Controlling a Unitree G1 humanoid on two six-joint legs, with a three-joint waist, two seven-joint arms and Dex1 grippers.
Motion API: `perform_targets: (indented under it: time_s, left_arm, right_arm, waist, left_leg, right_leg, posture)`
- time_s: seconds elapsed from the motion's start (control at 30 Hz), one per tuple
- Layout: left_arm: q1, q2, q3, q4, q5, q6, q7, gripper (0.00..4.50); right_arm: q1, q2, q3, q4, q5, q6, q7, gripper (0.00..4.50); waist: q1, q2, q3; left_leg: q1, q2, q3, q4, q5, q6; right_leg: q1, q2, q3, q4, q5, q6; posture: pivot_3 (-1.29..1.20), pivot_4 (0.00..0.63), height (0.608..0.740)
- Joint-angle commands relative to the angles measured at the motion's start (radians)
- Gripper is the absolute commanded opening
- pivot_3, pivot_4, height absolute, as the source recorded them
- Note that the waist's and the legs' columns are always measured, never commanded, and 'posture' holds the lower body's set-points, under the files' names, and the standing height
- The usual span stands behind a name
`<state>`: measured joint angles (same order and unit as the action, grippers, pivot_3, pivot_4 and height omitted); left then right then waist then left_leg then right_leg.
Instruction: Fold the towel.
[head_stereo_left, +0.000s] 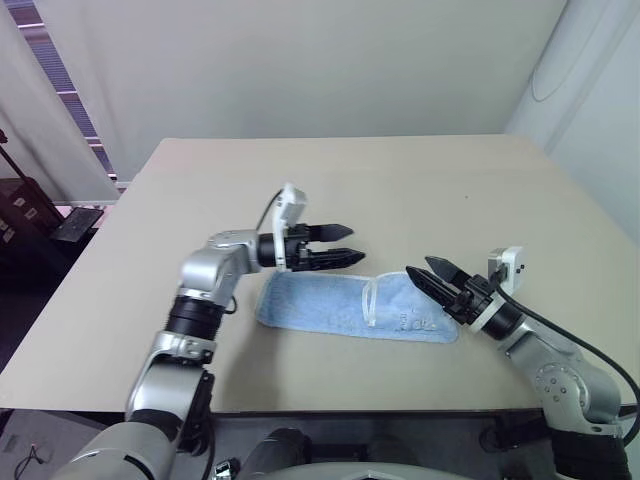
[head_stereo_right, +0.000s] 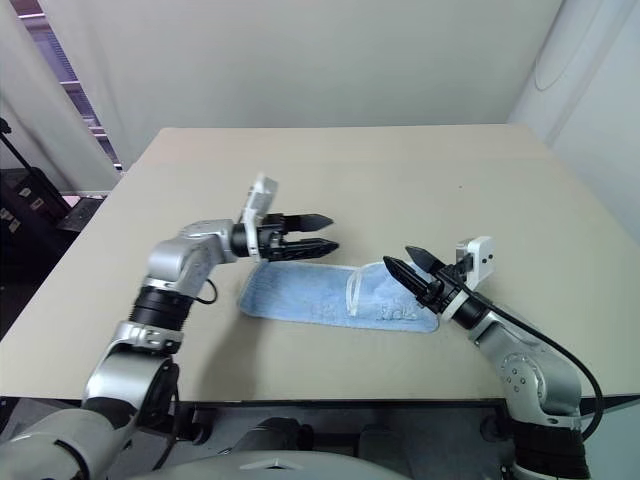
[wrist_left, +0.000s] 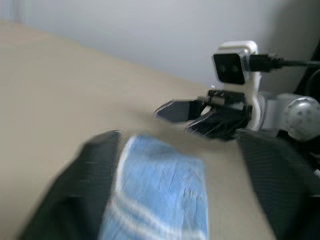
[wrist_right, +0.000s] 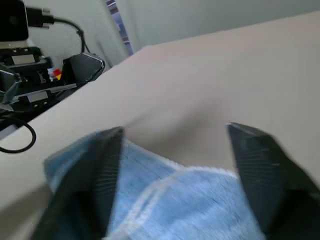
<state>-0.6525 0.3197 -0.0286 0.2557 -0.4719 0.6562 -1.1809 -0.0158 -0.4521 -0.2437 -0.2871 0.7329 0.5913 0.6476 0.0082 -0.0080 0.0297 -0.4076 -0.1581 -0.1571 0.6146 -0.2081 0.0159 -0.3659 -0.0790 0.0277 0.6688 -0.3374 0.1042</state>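
Blue towel (head_stereo_left: 345, 307): we see it folded, flat on the table (head_stereo_left: 420, 180).
Left gripper (head_stereo_left: 338, 246): fingers apart, empty, above towel's edge.
Right gripper (head_stereo_left: 428, 275): fingers spread, empty, over its right end.

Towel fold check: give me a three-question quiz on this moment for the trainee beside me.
1. True or false: the left claw is clamped on the towel.
2. Multiple choice: how does the towel lie? A) spread flat in a single layer; B) folded into a long strip on the table; C) hanging off the table's edge.
3. Fill in: the right claw hangs over the towel's ____ end, as the head views show it.

Key:
1. False. Its fingers are apart and hold nothing; it hangs above the towel's far edge.
2. B.
3. Right. Its fingers are spread too, holding nothing.
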Motion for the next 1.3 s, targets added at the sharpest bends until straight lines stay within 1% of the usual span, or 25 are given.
perform_targets:
  time_s: [0.03, 0.17, 0.2, 0.27, 0.33, 0.47, 0.6, 0.63, 0.7, 0.77, 0.9, 0.97, 1.07, 1.17, 1.3]
  left_arm:
    - [0.037, 0.088, 0.086, -0.079, -0.057, 0.133, 0.074, 4.5]
    - [0.095, 0.17, 0.197, -0.099, -0.161, 0.355, 0.154, 4.5]
    - [0.112, 0.19, 0.21, -0.112, -0.178, 0.385, 0.158, 4.5]
    - [0.139, 0.24, 0.22, -0.132, -0.213, 0.484, 0.163, 4.5]
    - [0.154, 0.264, 0.258, -0.121, -0.253, 0.588, 0.199, 4.5]
    - [0.211, 0.27, 0.306, -0.129, -0.249, 0.707, 0.329, 4.5]
    - [0.249, 0.221, 0.401, -0.148, -0.271, 0.906, 0.449, 4.5]
    - [0.262, 0.21, 0.425, -0.15, -0.295, 0.936, 0.474, 4.5]
    - [0.293, 0.213, 0.441, -0.123, -0.367, 0.958, 0.53, 4.5]
    - [0.324, 0.234, 0.419, -0.1, -0.435, 0.958, 0.588, 4.5]
    - [0.316, 0.228, 0.427, -0.024, -0.54, 0.958, 0.729, 4.5]
    - [0.302, 0.215, 0.425, 0.01, -0.593, 0.958, 0.796, 4.5]
    - [0.277, 0.188, 0.43, 0.057, -0.666, 0.958, 0.882, 4.5]
    - [0.251, 0.154, 0.432, 0.112, -0.762, 0.958, 0.968, 4.5]
    - [0.233, 0.131, 0.418, 0.152, -0.871, 0.958, 1.074, 4.5]
  right_arm:
    - [-0.06, -0.009, 0.008, -0.028, 0.045, 0.074, -0.039, 4.19]
    - [-0.111, 0.016, 0.009, 0.022, 0.064, 0.133, -0.081, 4.19]
    - [-0.121, 0.03, -0.002, 0.026, 0.076, 0.127, -0.087, 4.19]
    - [-0.148, 0.076, -0.047, 0.019, 0.13, 0.102, -0.106, 4.19]
    - [-0.177, 0.097, -0.07, 0.029, 0.182, 0.134, -0.13, 4.19]
    - [-0.186, 0.076, -0.028, 0.053, 0.173, 0.183, -0.128, 4.19]
    - [-0.177, 0.019, 0.016, 0.065, 0.137, 0.21, -0.076, 4.19]
    - [-0.179, 0.003, 0.024, 0.074, 0.128, 0.216, -0.068, 4.19]
    - [-0.189, -0.018, 0.027, 0.094, 0.12, 0.22, -0.055, 4.19]
    - [-0.204, -0.028, 0.022, 0.116, 0.12, 0.222, -0.047, 4.19]
    - [-0.228, -0.032, 0.025, 0.142, 0.119, 0.241, -0.045, 4.19]
    - [-0.225, -0.047, 0.052, 0.133, 0.1, 0.246, -0.029, 4.19]
    - [-0.192, -0.098, 0.121, 0.083, 0.018, 0.192, 0.029, 4.19]
    - [-0.158, -0.174, 0.171, 0.022, -0.034, 0.177, 0.085, 4.19]
    - [-0.128, -0.23, 0.173, -0.015, -0.068, 0.137, 0.138, 4.19]
  waist:
    - [0.001, 0.001, 0.0]
    - [0.004, 0.001, 0.001]
    - [0.006, 0.0, 0.001]
    - [0.007, 0.001, 0.001]
    - [0.006, 0.003, 0.002]
    - [0.004, 0.003, 0.003]
    - [0.004, 0.004, 0.003]
    - [0.005, 0.003, 0.003]
    - [0.005, 0.003, 0.003]
    - [0.004, 0.003, 0.003]
    - [0.003, 0.005, 0.002]
    - [0.005, 0.005, 0.002]
    - [0.009, 0.007, 0.001]
    - [0.022, 0.008, 0.0]
    - [0.034, 0.007, 0.001]
  left_leg:
    - [0.0, 0.0, 0.0, 0.0, 0.0, 0.0]
    - [0.0, 0.0, 0.0, -0.001, 0.0, 0.0]
    - [0.0, 0.0, 0.0, -0.001, 0.0, 0.0]
    - [0.0, 0.0, 0.0, -0.001, 0.0, 0.0]
    - [-0.001, 0.0, -0.001, -0.002, 0.0, 0.0]
    - [0.0, -0.001, 0.0, -0.002, -0.001, -0.002]
    - [0.0, -0.001, 0.0, -0.002, -0.001, -0.002]
    - [0.0, -0.001, 0.0, -0.002, -0.001, -0.002]
    - [0.0, -0.001, 0.0, -0.002, -0.001, -0.002]
    - [0.0, -0.001, 0.0, -0.002, -0.001, -0.003]
    - [0.0, -0.001, 0.001, -0.002, -0.001, -0.003]
    - [0.0, -0.001, 0.001, -0.002, -0.001, -0.003]
    - [0.0, -0.001, 0.001, -0.001, -0.001, -0.003]
    - [0.0, -0.002, 0.002, -0.001, -0.001, -0.003]
    - [0.0, -0.002, 0.004, 0.001, -0.001, -0.003]
  right_leg:
    - [0.0, 0.0, 0.0, 0.0, 0.0, 0.0]
    - [-0.001, 0.0, 0.001, 0.0, 0.0, 0.0]
    - [-0.001, 0.0, 0.001, 0.0, 0.0, 0.0]
    - [-0.001, 0.0, 0.001, 0.0, 0.0, 0.0]
    - [-0.001, 0.0, 0.001, 0.0, 0.0, 0.0]
    - [-0.001, 0.0, 0.002, 0.0, 0.0, -0.001]
    - [-0.002, 0.0, 0.002, 0.0, 0.0, -0.001]
    - [-0.002, 0.0, 0.002, 0.0, 0.0, -0.001]
    - [-0.002, 0.0, 0.002, 0.0, 0.0, -0.001]
    - [-0.002, 0.0, 0.002, 0.0, 0.0, -0.001]
    - [-0.002, -0.001, 0.003, 0.0, 0.0, -0.001]
    - [-0.002, -0.001, 0.003, 0.0, 0.0, -0.001]
    - [-0.002, -0.001, 0.003, 0.0, 0.0, -0.001]
    - [-0.001, -0.002, 0.003, 0.0, 0.0, -0.001]
    - [-0.001, -0.003, 0.004, -0.001, 0.0, -0.001]
  posture:
    - [0.0, 0.0, 0.74]
    - [0.0, 0.0, 0.74]
    - [0.0, 0.0, 0.74]
    - [0.0, 0.0, 0.74]
    - [0.0, 0.0, 0.74]
    - [0.0, 0.0, 0.74]
    - [0.0, 0.0, 0.74]
    - [0.0, 0.0, 0.74]
    - [0.0, 0.0, 0.74]
    - [0.0, 0.0, 0.74]
    - [0.0, 0.0, 0.74]
    - [0.0, 0.0, 0.74]
    - [0.0, 0.0, 0.74]
    - [0.0, 0.0, 0.74]
    - [0.0, 0.0, 0.74]
